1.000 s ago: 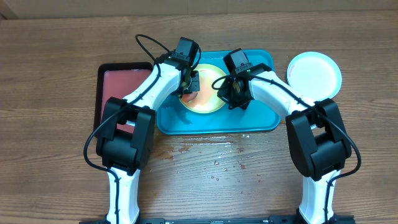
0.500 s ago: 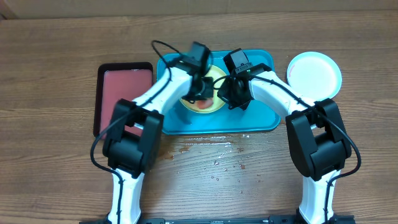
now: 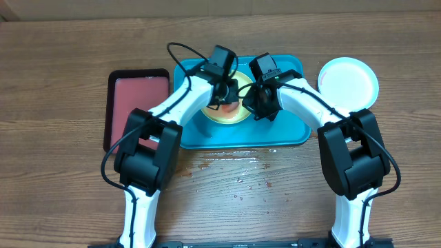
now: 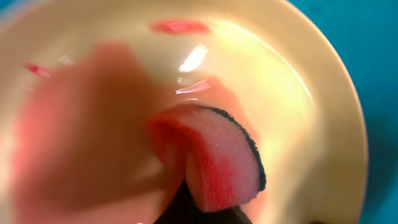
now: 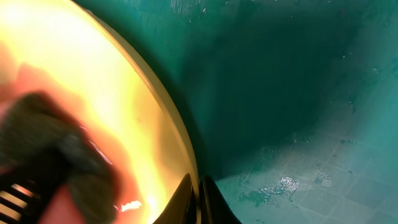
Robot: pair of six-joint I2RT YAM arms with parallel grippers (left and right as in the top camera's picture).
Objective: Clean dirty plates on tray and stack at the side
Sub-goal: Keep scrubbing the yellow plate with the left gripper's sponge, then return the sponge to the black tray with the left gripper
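A yellow-green plate (image 3: 226,114) is seen lying on the turquoise tray (image 3: 289,125), in the upper middle of the overhead frame. A pink sponge (image 4: 214,165) with a dark scouring edge is pinched by the left gripper (image 3: 224,98) and is pressed, bent, against the plate's wet inside. A red sauce smear (image 4: 180,26) is left near the top of the left wrist view, and pink wash is spread over the plate's left half. The plate's right rim is clamped by the right gripper (image 3: 250,100). In the right wrist view its fingertips (image 5: 185,198) are closed tightly on the edge at bottom centre. A light blue plate (image 3: 348,83) with a white centre is set on the tabletop (image 3: 69,55) at upper right, apart from the tray. A black-rimmed tray (image 3: 138,103) with a reddish inside is placed just left of the turquoise one. Droplets and red specks (image 3: 238,167) are scattered on the wood below the tray.
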